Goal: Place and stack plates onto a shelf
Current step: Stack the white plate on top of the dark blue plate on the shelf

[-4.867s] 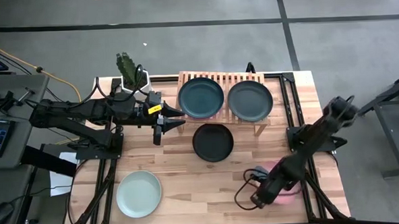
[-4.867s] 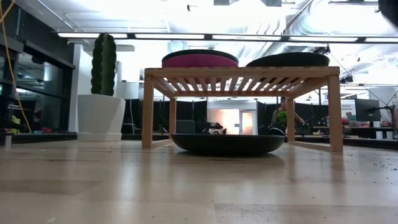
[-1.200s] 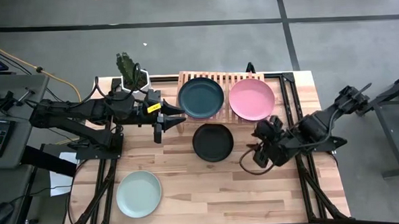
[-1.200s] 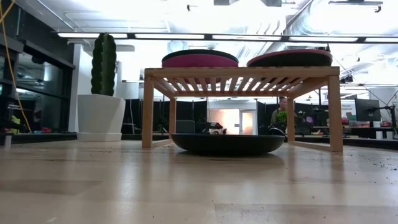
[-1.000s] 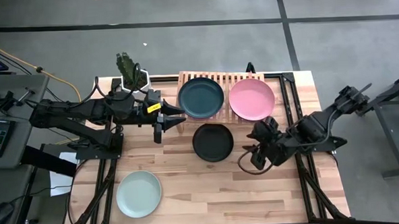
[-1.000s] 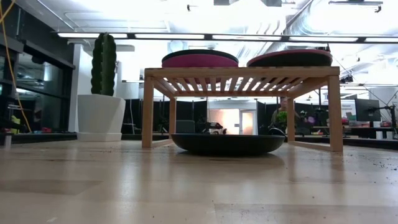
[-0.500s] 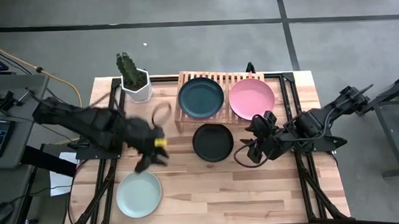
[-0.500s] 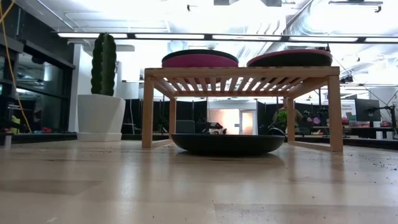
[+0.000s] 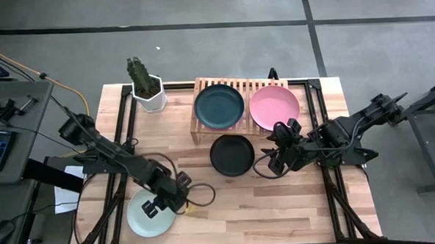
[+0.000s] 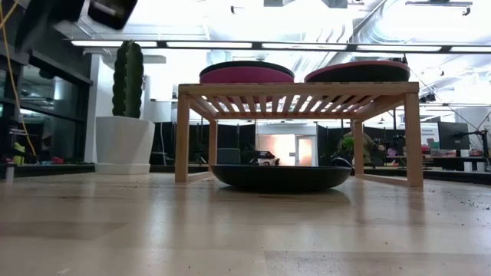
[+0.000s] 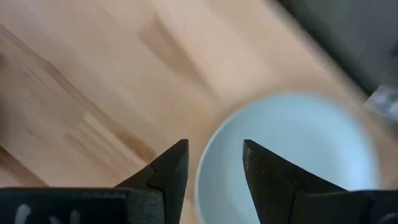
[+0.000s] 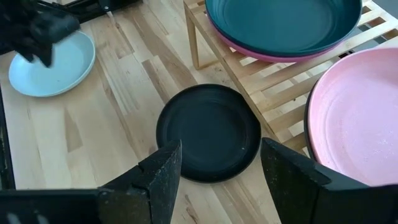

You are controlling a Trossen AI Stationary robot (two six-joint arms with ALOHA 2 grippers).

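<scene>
The left gripper (image 11: pixel 214 163) hangs with parted, empty fingers over the far right rim of the pale mint plate (image 9: pixel 149 214), while the right gripper (image 12: pixel 221 167), fingers also spread and empty, faces the black plate (image 12: pixel 208 131) just ahead.

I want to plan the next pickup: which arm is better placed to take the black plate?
The right: its open gripper hovers beside the black plate; the left gripper is over the mint plate.
</scene>
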